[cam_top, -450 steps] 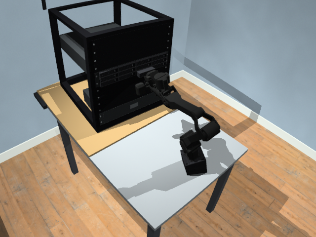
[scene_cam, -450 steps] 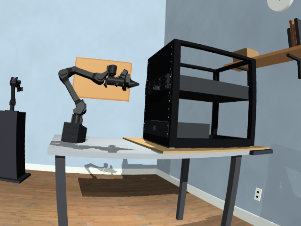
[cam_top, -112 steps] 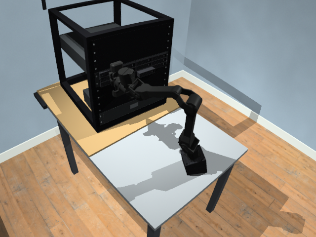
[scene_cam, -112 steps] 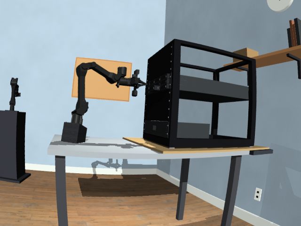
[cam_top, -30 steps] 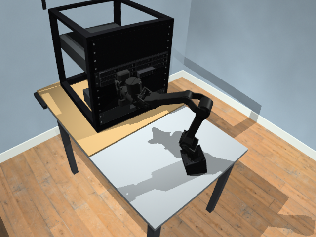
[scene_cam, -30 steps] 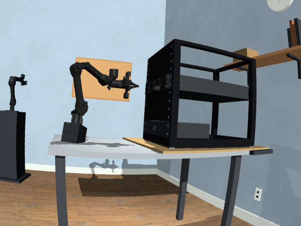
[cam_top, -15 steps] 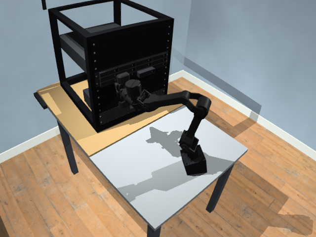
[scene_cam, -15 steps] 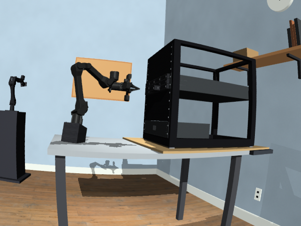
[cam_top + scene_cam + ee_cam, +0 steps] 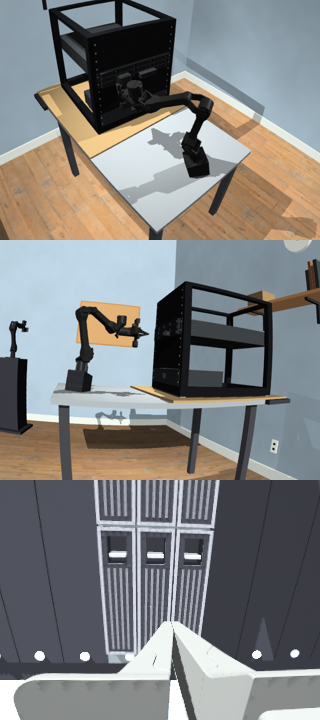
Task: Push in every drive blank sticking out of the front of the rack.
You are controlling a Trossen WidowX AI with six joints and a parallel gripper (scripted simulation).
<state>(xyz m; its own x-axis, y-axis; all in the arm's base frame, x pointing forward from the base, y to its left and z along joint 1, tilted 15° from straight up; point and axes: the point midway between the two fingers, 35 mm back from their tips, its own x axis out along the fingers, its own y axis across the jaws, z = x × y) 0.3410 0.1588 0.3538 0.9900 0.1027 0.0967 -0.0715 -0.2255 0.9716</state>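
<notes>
I see a grey table (image 9: pixel 108 398) with a tan board (image 9: pixel 55 103) on it, a wooden wall shelf (image 9: pixel 292 300) holding books (image 9: pixel 311 274), and 1 wall outlet (image 9: pixel 274 445).

Black open-frame rack (image 9: pixel 187 338) standing upright just ahead of the closed pincer (image 9: pixel 146 333); grey ribbed drive blanks (image 9: pixel 155 587) face its tips, some protruding.

We see a matt black metal rack (image 9: pixel 90 77), ribbed grey blanks (image 9: pixel 155 580), a smooth pale counter (image 9: pixel 160 186) and a wood-grain floor (image 9: pixel 38 193).
</notes>
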